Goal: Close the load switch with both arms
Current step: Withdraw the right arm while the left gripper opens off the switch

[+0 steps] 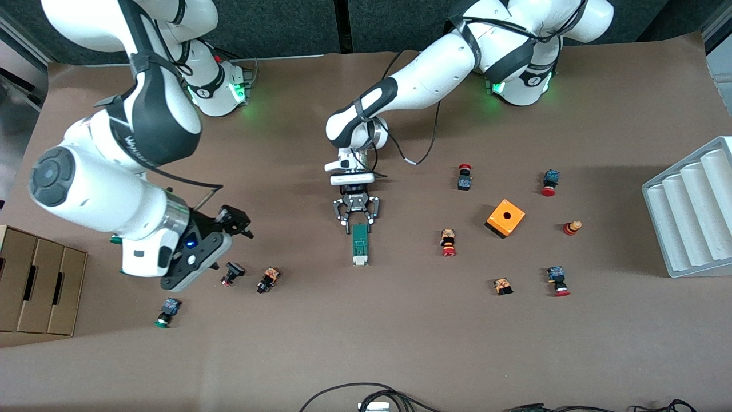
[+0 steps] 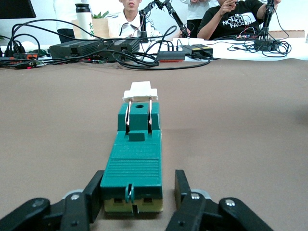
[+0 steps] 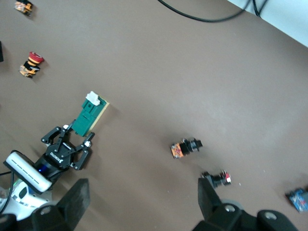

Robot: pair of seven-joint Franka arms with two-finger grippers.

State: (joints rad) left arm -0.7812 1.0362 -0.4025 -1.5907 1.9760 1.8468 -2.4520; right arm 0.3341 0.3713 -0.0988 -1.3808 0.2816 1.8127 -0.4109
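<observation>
- Left gripper [image 1: 357, 228] is straddling narrow green rectangular load switch [image 1: 359, 244] mid-table; long axis running 12-to-6, white sliding handle [image 1: 360, 260] at 6.
- Right gripper [image 1: 237, 223], fingers spread wide and empty, is hovering toward 9, over the small push buttons [image 1: 233, 273].

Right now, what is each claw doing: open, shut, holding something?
Left claw: part open, around the end of the green switch on the table.
Right claw: open, holding nothing, above the table near some small buttons.
</observation>
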